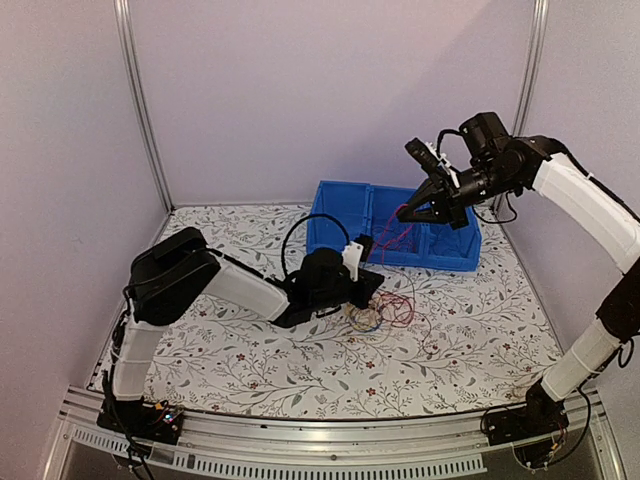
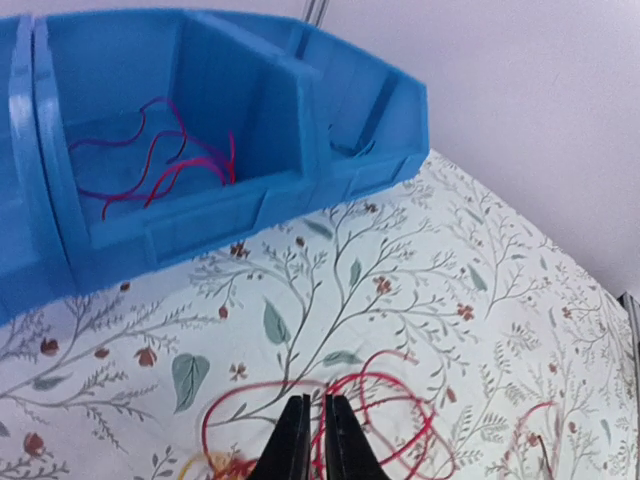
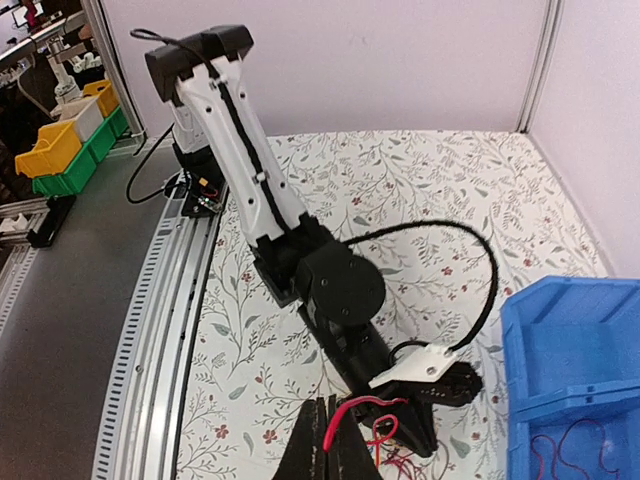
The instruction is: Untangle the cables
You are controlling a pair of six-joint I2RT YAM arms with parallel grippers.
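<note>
The cables [image 1: 385, 310] lie as a small tangle of red and yellow-orange wires on the flowered tablecloth, in front of the blue bin [image 1: 340, 235]. My left gripper [image 1: 374, 292] is low over the tangle. In the left wrist view its jaws [image 2: 314, 398] are closed on a red loop [image 2: 400, 420]. My right gripper [image 1: 405, 214] is raised above the bin, shut on one red wire [image 3: 333, 430] that hangs from it [image 1: 398, 240] towards the tangle [image 3: 400, 455]. Several red and magenta wires [image 2: 150, 165] lie inside the bin.
The blue bin [image 2: 300, 190] has divided compartments and stands at the back right. The aluminium rail [image 1: 300, 440] runs along the table's near edge. Yellow and green bins [image 3: 60, 140] stand off the table. Walls and frame posts [image 1: 140, 110] close in the sides.
</note>
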